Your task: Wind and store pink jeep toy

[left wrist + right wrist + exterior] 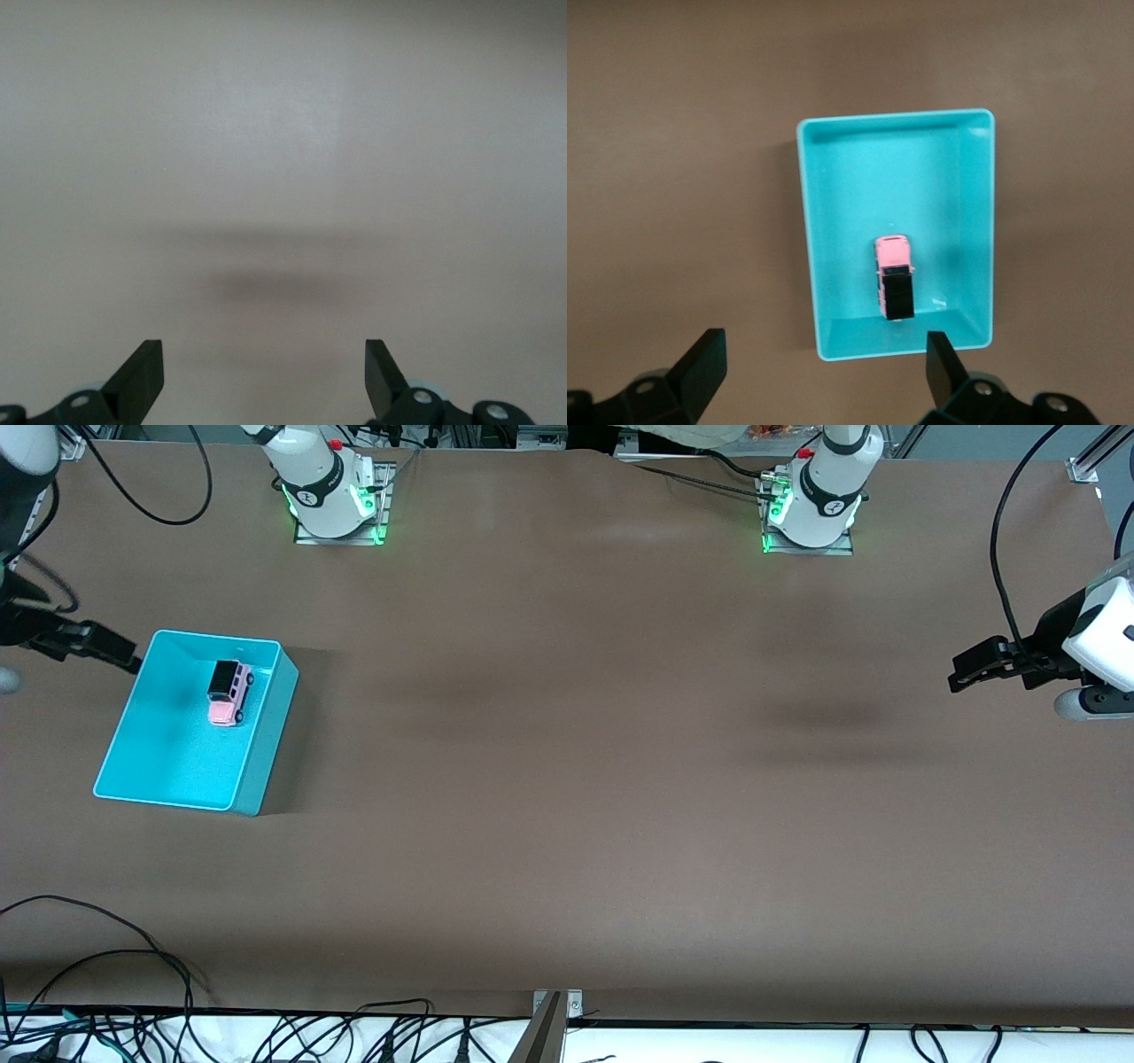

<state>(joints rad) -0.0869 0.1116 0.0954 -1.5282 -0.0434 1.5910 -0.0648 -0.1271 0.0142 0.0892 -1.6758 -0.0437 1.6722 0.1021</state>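
The pink jeep toy (229, 691) with its black roof lies inside the turquoise bin (270, 753), toward the right arm's end of the table. It also shows in the right wrist view (893, 276), on the floor of the bin (877, 186) close to one short wall. My right gripper (124, 654) is open and empty, up in the air over the table just outside the bin's edge; its jaws (824, 354) stand wide apart. My left gripper (955, 674) is open and empty over bare table at the left arm's end (264, 363).
The brown table (576, 779) stretches between the two arms. Both arm bases (332, 491) stand along the edge farthest from the front camera. Black cables (133, 957) lie at the edge nearest the front camera.
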